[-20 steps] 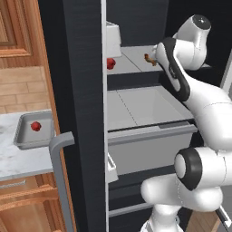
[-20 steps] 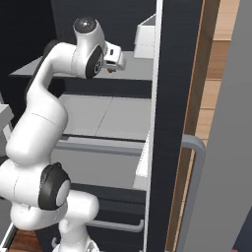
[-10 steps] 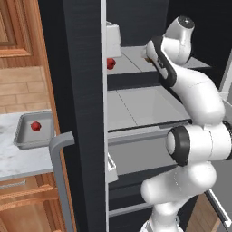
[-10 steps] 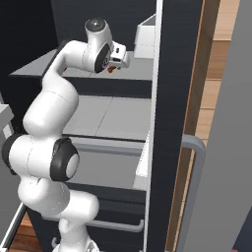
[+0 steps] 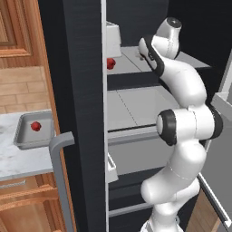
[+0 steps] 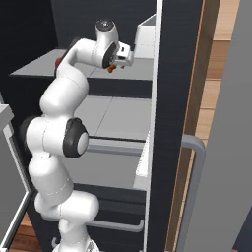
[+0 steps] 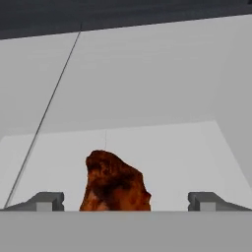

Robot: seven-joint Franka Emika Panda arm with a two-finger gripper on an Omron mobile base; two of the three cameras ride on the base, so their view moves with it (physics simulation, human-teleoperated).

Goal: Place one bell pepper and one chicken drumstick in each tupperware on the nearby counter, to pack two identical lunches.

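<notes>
Though the brief look turns up no brand, label or writing on any surface, the pose of the arm is plain. It rises from the base, bends back at a dark elbow, and reaches up and forward into the open fridge, its hand at the level of the upper shelf. The pincer stands wide, both fingertips well apart, with a dark brown drumstick between them; the tips are either side of it and not touching it. In the right base view the same drumstick shows as a small orange-brown bit just under the hand, mostly hidden by it.

A red pepper lies on the upper shelf near the fridge's left wall, just beside a white box that is cut off by the door edge. A second pepper sits in the grey tub on the marble bench to the left of the fridge, well apart from the arm.

The drumstick's lower end is cut off at the bottom of the hand view, so whether it lies flat or stands on the shelf cannot be told. The whole tub is in the picture, and the fridge door's grey handle covers part of the bench front.
</notes>
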